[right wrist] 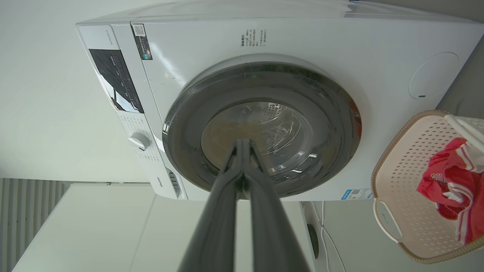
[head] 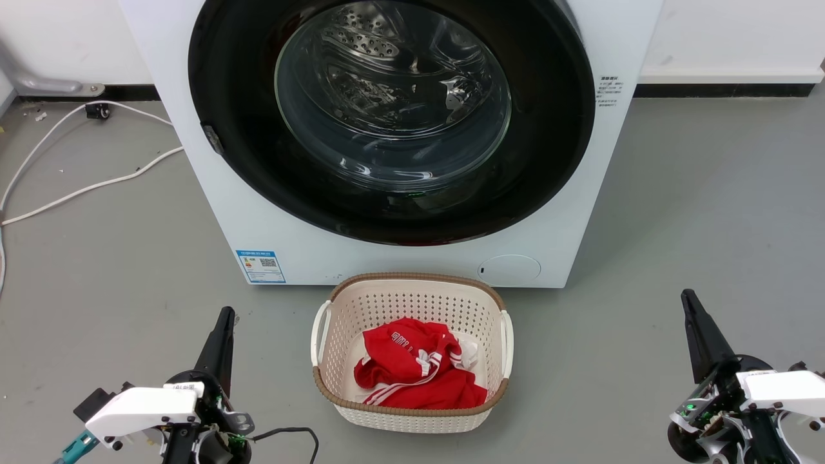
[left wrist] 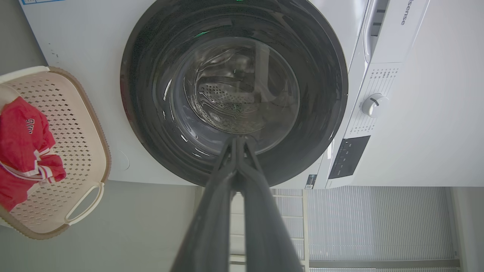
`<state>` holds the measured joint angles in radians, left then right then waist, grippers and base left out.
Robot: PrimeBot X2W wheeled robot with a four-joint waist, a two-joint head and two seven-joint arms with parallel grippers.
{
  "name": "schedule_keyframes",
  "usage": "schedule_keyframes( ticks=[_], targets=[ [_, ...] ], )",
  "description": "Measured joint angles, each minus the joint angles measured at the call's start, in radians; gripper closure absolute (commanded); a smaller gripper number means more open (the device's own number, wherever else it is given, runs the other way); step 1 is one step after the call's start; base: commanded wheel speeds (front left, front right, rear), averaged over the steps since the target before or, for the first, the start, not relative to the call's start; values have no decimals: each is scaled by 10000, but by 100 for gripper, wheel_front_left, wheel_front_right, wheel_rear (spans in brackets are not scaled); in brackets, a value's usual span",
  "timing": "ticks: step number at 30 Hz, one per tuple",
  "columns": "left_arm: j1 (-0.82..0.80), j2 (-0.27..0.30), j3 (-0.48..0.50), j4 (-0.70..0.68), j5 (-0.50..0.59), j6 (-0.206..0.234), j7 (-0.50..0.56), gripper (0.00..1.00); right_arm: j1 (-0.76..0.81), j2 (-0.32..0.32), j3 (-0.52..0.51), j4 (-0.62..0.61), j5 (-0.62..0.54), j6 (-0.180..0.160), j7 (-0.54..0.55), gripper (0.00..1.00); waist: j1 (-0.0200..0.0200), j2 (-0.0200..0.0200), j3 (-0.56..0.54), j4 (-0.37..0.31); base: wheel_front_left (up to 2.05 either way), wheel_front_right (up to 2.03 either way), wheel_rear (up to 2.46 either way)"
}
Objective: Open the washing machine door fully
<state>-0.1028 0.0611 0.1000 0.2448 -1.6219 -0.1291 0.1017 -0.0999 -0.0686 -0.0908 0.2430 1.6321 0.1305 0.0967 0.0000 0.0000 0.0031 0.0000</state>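
Observation:
The white washing machine (head: 412, 258) stands straight ahead. Its round glossy black door (head: 245, 148) with a clear glass bowl lies closed flat against the front. A small latch tab sits on the door's left rim. My left gripper (head: 225, 317) rests low at the lower left, fingers together, well short of the machine. My right gripper (head: 688, 298) rests at the lower right, fingers together too. In the left wrist view my gripper (left wrist: 237, 140) points at the door (left wrist: 151, 113). In the right wrist view my gripper (right wrist: 244, 142) points at the door (right wrist: 332, 124).
A cream basket (head: 412, 287) holding a red garment (head: 419, 374) sits on the floor just before the machine, between my arms. White cables (head: 90, 187) trail over the grey floor at the left. A wall runs behind the machine.

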Motion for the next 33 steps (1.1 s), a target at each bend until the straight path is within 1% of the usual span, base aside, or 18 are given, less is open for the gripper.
schedule_keyframes(
  ticks=[24, 25, 28, 33],
  targets=[
    [-1, -29, 36, 0, 46, 0, 13, 100, -10, 44, -63, 8, -52, 2, 40, 100, 0, 0, 0, 0, 0, 0, 0],
    [2, -33, 35, 15, 44, 2, 13, 0, -7, 46, -63, 19, -52, 0, 50, 0, 0, 0, 0, 0, 0, 0, 0],
    [201, -86, 8, 222, 44, 4, -2, 0, 216, 79, -38, 201, -48, 0, 31, 0, -1, 0, 0, 0, 0, 0, 0],
    [264, -96, -188, 142, 98, 10, -242, 0, 309, 92, 90, 54, -69, 0, -211, 0, 0, 0, 3, -1, 0, 0, 0]
  ],
)
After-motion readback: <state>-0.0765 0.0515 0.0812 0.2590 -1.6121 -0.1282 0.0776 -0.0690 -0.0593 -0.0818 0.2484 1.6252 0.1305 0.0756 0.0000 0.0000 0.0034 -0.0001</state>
